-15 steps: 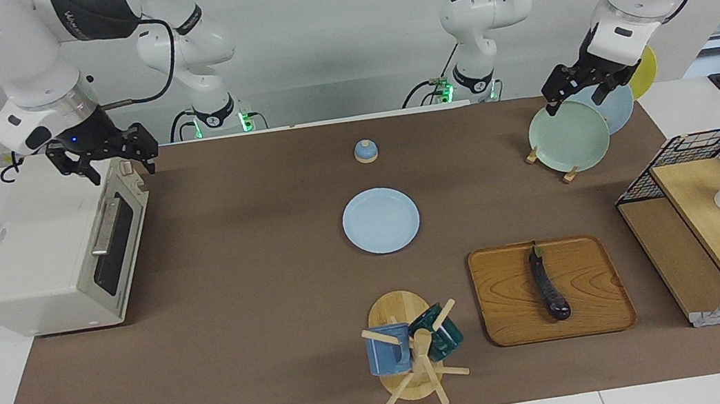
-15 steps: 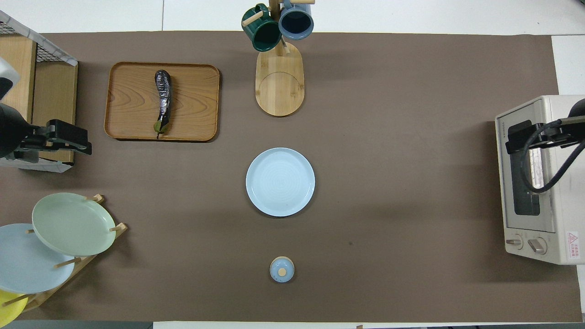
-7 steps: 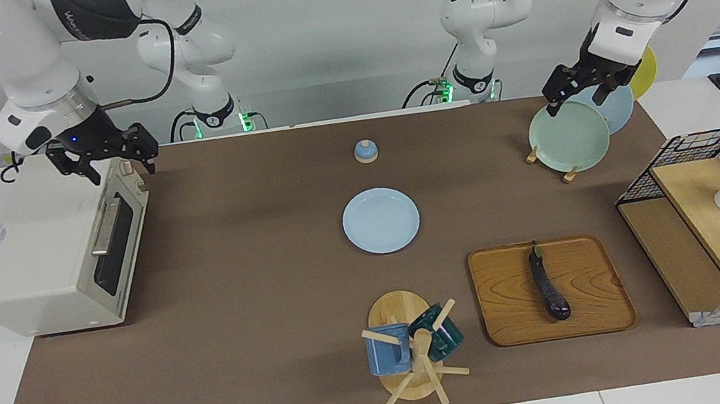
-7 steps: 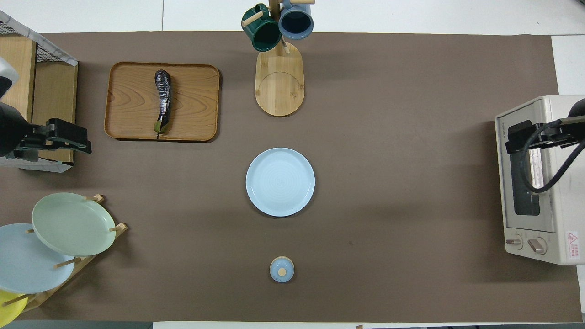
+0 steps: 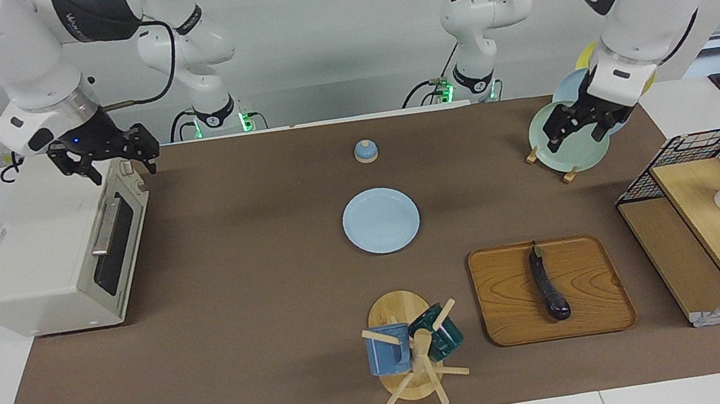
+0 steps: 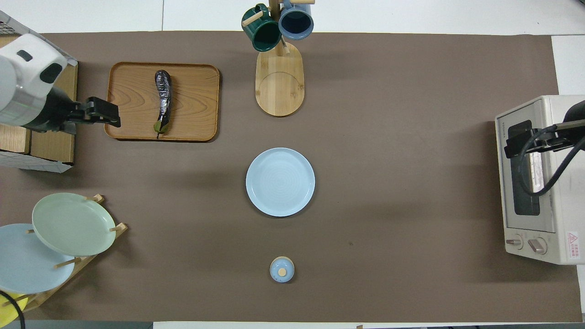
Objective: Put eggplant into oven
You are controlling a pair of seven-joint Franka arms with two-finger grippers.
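The eggplant (image 5: 547, 283) (image 6: 162, 103), long and dark purple, lies on a wooden tray (image 5: 505, 301) (image 6: 132, 100) toward the left arm's end of the table. The off-white oven (image 5: 40, 258) (image 6: 548, 183) stands at the right arm's end with its glass door shut. My left gripper (image 5: 570, 134) (image 6: 107, 116) hangs open and empty in the air between the plate rack and the tray, apart from the eggplant. My right gripper (image 5: 119, 165) (image 6: 512, 146) hovers open over the top front edge of the oven, holding nothing.
A light blue plate (image 5: 381, 220) sits mid-table, with a small blue lid (image 5: 365, 151) nearer to the robots. A mug tree (image 5: 414, 351) stands beside the tray. A rack of plates (image 5: 569, 153) and a wire shelf (image 5: 709, 211) with a white cup flank the tray.
My left arm has swung toward the tray and lowered. My right gripper has stayed over the oven.
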